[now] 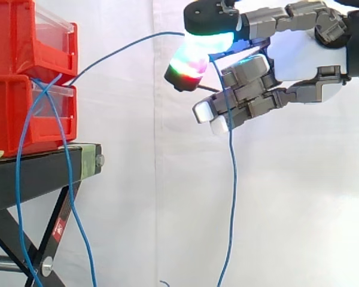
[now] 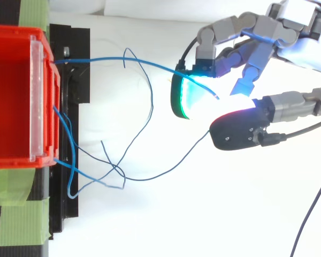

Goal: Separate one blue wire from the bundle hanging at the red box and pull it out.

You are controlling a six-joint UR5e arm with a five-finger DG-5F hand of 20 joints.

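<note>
Wire pinched between my curled fingers, well clear of box, tail dangling; risk: thin strand slips the pads, or snags on bundle near box.

Blue wire from red bins to pinching robot hand
</note>
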